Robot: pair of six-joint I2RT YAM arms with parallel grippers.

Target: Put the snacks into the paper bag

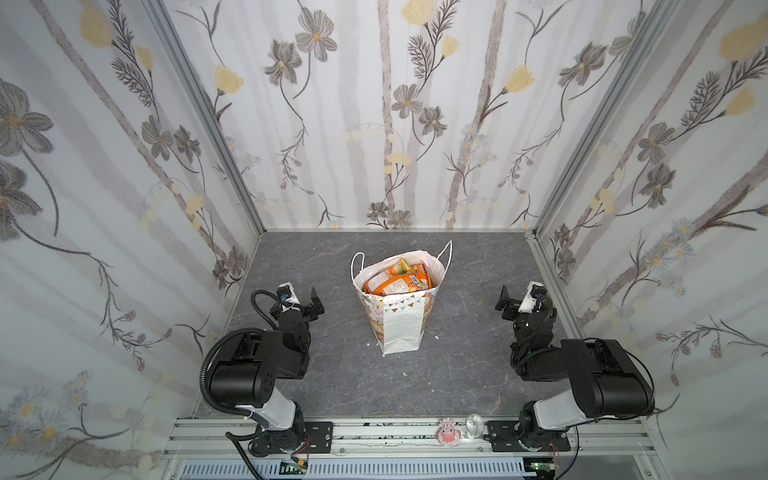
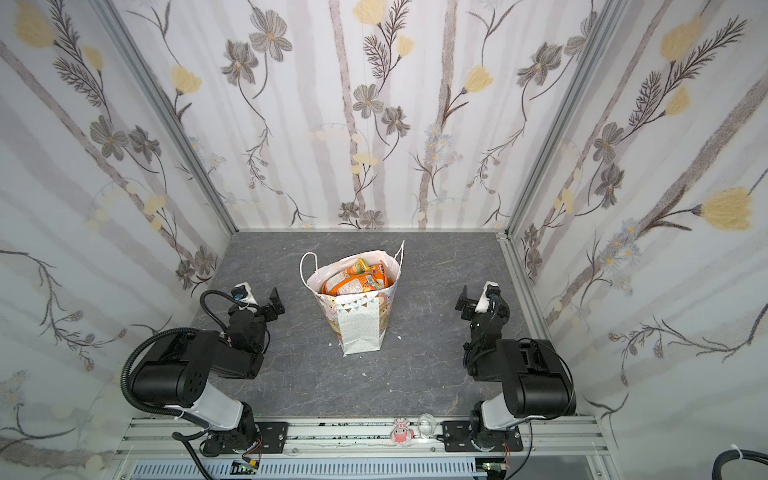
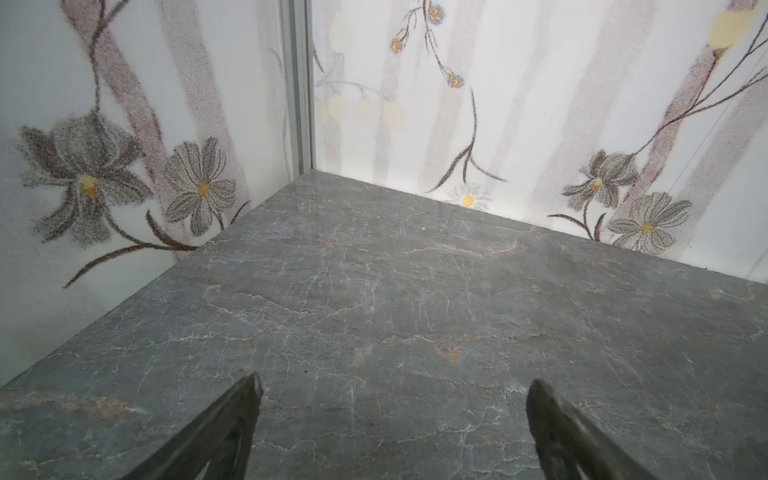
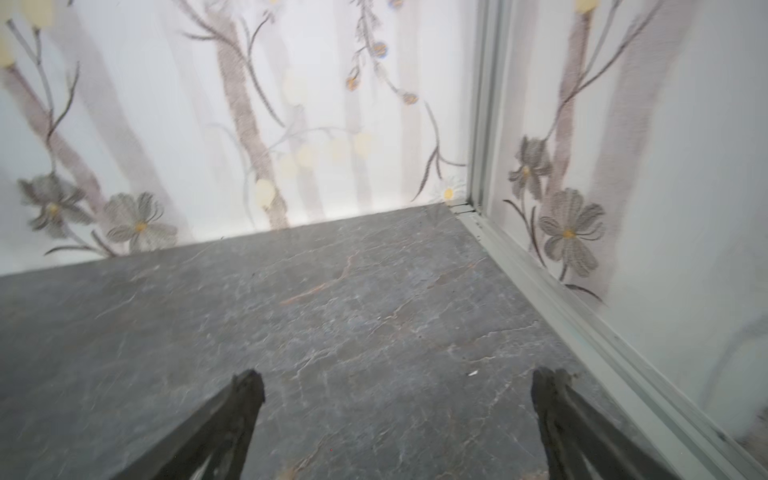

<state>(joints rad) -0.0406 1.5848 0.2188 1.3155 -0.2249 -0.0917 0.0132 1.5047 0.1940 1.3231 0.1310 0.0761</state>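
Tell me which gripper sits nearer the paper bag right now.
Left. The left gripper hangs open just off the left side of the paper bag; the right gripper, also open, stands farther off its right side. Neither touches it.

The left arm sits folded over its base, elbow bent back, with its wrist reaching toward the far side in both top views. The left gripper is angled slightly outward, its jaws spread wide. The right arm mirrors this pose. The right gripper is likewise spread wide, its two dark fingers far from each other. The two grippers are well apart.
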